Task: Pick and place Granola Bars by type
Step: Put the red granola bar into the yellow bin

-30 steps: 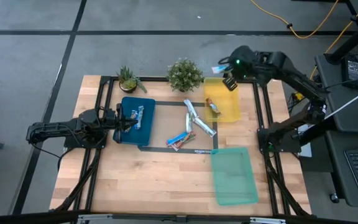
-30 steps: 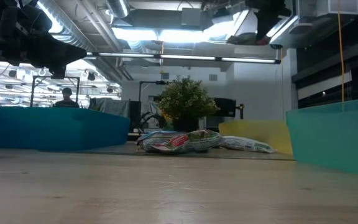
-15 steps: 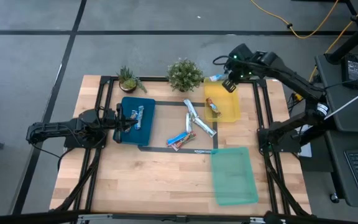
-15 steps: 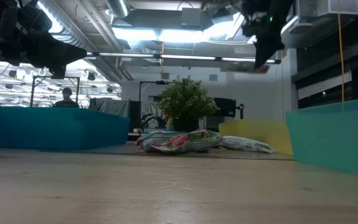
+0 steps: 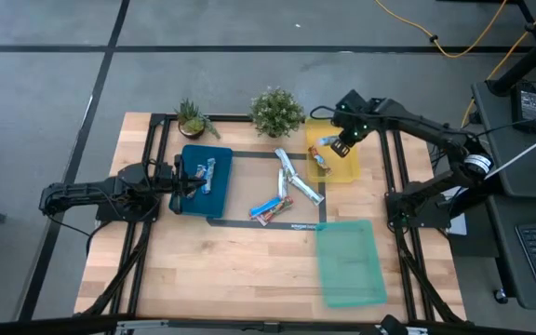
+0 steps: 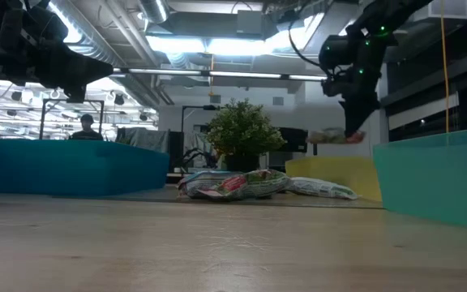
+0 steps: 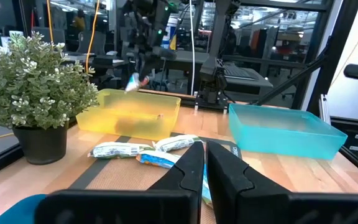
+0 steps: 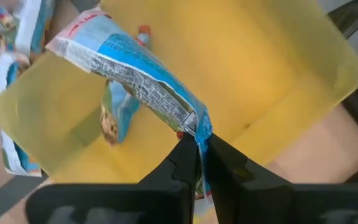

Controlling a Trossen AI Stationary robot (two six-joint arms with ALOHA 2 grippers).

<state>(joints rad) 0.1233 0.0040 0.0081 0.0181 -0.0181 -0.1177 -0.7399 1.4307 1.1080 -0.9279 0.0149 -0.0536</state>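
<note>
High view shows us the right gripper [image 5: 339, 146] hanging over the shallow yellow plastic tray [image 5: 345, 166] near the table's far edge, right of centre. Its jaws pinch one end of a slim foil-wrapped granola bar with a blue, white and red wrapper [image 8: 132, 78], which dangles above the tray's floor. In the right wrist view we see a second blue-wrapped bar with an orange-red end [image 8: 115, 109] already lying inside the yellow tray.

At the table's centre, just beside the yellow tray, we count a loose cluster of silvery-white and blue bars [image 5: 288, 186] lying on the wooden table [image 5: 203, 270]; their exact number is hard for us to tell.

The left gripper [image 5: 192, 180] rests over the dark blue flat tray [image 5: 215, 191] towards the table's left side, where at least two bars [image 5: 205, 173] lie. Its jaws look pressed nearly together in the left wrist view, holding nothing.

A translucent green tray [image 5: 350, 263] sits near the table's right front corner. Two small potted plants [image 5: 276, 112] stand along the far edge.
</note>
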